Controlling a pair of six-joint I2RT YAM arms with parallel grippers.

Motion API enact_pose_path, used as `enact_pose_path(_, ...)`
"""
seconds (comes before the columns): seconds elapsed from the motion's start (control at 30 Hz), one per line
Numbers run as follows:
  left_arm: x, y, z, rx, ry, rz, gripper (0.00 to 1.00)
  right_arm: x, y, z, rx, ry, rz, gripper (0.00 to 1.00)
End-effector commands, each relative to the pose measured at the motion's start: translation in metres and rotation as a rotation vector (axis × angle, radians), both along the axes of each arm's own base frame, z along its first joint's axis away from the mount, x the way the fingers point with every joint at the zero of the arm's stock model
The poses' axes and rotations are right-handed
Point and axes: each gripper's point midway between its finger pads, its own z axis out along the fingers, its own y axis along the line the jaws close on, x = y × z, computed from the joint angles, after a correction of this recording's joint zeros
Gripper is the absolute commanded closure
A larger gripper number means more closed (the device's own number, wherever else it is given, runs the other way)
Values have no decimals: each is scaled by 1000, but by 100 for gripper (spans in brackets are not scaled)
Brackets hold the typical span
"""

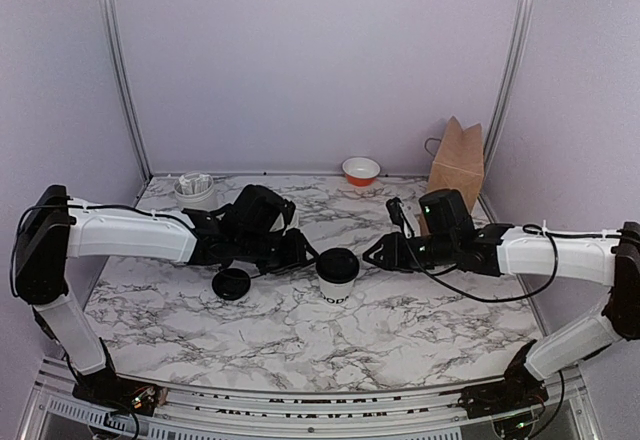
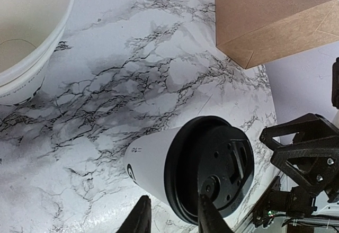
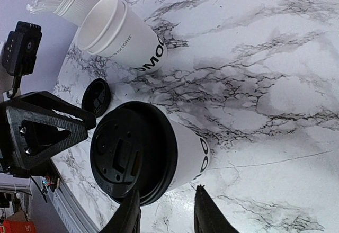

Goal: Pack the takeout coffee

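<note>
The takeout coffee cup (image 1: pixel 337 282), white with dark lettering and a black lid (image 1: pixel 339 263) on it, stands upright mid-table. My left gripper (image 1: pixel 303 253) is open just left of it, and my right gripper (image 1: pixel 376 253) is open just right of it; neither holds it. In the left wrist view the cup (image 2: pixel 151 161) and its lid (image 2: pixel 222 164) lie just beyond the open gripper (image 2: pixel 172 220), one finger overlapping the lid. In the right wrist view the lidded cup (image 3: pixel 185 151) sits just beyond the open gripper (image 3: pixel 165 212).
A spare black lid (image 1: pixel 231 283) lies left of the cup. A brown paper bag (image 1: pixel 458 165) stands at the back right, an orange-and-white bowl (image 1: pixel 361 170) at the back. A packet holder (image 1: pixel 195 190) is back left, with nested white cups (image 3: pixel 119 32) beside it.
</note>
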Motion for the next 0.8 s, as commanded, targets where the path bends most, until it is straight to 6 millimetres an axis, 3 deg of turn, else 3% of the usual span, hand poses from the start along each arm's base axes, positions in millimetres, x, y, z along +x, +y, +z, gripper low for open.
enact_pose_path(0.0, 3, -1, -7, -7, 13, 8, 68, 7, 7, 4, 50, 0, 8, 68)
enact_pose_path(0.17, 5, -2, -11, -6, 21, 7, 69, 10, 8, -6, 40, 23, 1, 74)
enact_pose_path(0.77, 2, -3, -28, 7, 56, -4, 71, 8, 15, -22, 50, 71, 27, 76)
